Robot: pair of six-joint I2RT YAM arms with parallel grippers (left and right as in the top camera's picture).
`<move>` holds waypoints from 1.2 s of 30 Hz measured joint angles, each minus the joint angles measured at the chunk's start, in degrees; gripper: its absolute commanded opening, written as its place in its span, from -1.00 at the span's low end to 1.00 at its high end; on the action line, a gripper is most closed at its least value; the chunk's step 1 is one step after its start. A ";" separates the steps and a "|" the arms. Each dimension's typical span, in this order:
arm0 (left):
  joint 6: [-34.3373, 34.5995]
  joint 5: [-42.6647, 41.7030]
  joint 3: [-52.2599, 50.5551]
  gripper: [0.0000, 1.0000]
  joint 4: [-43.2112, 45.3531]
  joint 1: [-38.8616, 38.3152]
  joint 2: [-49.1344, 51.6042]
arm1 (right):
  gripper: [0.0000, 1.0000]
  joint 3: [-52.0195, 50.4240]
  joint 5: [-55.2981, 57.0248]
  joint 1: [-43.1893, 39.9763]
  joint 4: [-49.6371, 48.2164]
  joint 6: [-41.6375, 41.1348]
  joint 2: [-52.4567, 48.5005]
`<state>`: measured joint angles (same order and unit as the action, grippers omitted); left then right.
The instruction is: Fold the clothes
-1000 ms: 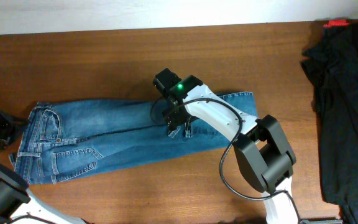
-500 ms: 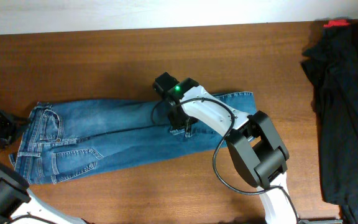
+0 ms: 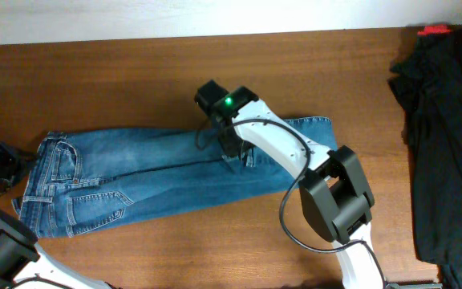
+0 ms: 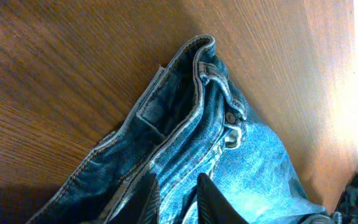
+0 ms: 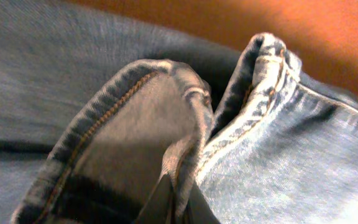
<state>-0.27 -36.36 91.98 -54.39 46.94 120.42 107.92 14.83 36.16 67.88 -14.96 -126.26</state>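
Observation:
The clothes (image 3: 135, 178), a pair of blue jeans, lie flat across the table, waist at the left and leg hems folded back to the middle. My left gripper (image 3: 14, 166) is at the waistband on the far left. In the left wrist view its fingers (image 4: 211, 200) stand a little apart over the denim (image 4: 253, 155), beside the fly button. My right gripper (image 3: 237, 155) is down on the legs near the middle. In the right wrist view it (image 5: 180, 202) is shut on a raised fold of tan-stitched denim edge (image 5: 135, 118).
A heap of black garments (image 3: 443, 136) covers the right end of the table, with a small red object (image 3: 433, 30) behind it. Bare brown wood (image 3: 135, 80) runs behind and in front of the jeans. A white wall edge lies along the back.
My right gripper has shut on the denim and shifted slightly back and to the right; the folded right end moved a little with it. The left arm has stayed put.

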 measured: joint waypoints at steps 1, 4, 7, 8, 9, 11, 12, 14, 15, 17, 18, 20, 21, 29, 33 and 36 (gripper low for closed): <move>0.00 0.13 0.00 -0.58 0.00 0.00 0.00 | -0.92 1.81 0.20 -0.07 0.55 0.24 0.50; 0.00 0.15 0.00 -0.58 0.04 0.00 0.00 | -0.92 4.52 0.09 -0.13 1.09 1.11 2.21; 0.00 0.15 0.00 -0.58 0.20 0.00 0.00 | -0.92 6.43 -0.87 0.04 1.92 2.01 4.48; 0.00 0.15 0.00 -0.58 0.20 0.00 0.00 | -0.93 6.71 -1.33 0.15 2.03 2.49 4.83; 0.02 0.15 0.00 -0.58 0.20 0.00 0.00 | -0.92 6.99 -1.81 0.33 2.08 3.10 4.90; 0.00 0.15 0.00 -0.58 0.22 0.00 0.00 | -0.93 7.10 -2.64 1.14 2.08 4.44 4.90; 0.00 0.15 0.00 -0.58 0.20 0.00 0.00 | -0.92 7.23 -2.89 1.57 2.14 4.83 4.90; 0.00 0.15 0.00 -0.58 0.22 0.00 0.00 | -0.93 8.46 -3.39 3.32 2.29 6.45 4.90; 0.00 0.17 0.00 -0.58 0.22 0.00 0.00 | -0.92 9.88 -3.74 4.94 2.23 7.48 4.90; 0.02 0.17 0.00 -0.58 0.20 0.00 0.00 | -0.92 12.31 -3.98 7.65 1.70 8.41 4.90; 0.00 0.17 0.00 -0.58 0.20 0.00 0.00 | -0.92 13.14 -4.02 8.68 1.22 8.72 4.90; 0.00 0.17 0.00 -0.58 0.22 0.00 0.00 | -0.92 14.80 -4.42 11.41 -0.59 9.22 4.90; 0.00 0.17 0.00 -0.58 0.20 0.00 0.00 | -0.92 15.06 -4.44 12.46 -1.55 9.31 4.90; 0.00 0.17 0.00 -0.58 0.20 0.00 0.00 | -0.92 15.26 -7.63 18.91 -9.51 10.91 4.90; 0.02 0.17 0.00 -0.58 0.20 0.00 0.00 | -0.92 15.30 -9.22 20.20 -11.15 11.15 4.50; 0.00 0.17 0.00 -0.58 0.20 0.00 0.00 | -0.92 15.30 -10.64 20.31 -11.43 11.15 3.39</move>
<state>-0.27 -36.18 91.98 -54.19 46.94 120.42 123.22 4.19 56.47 56.45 -3.81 -122.87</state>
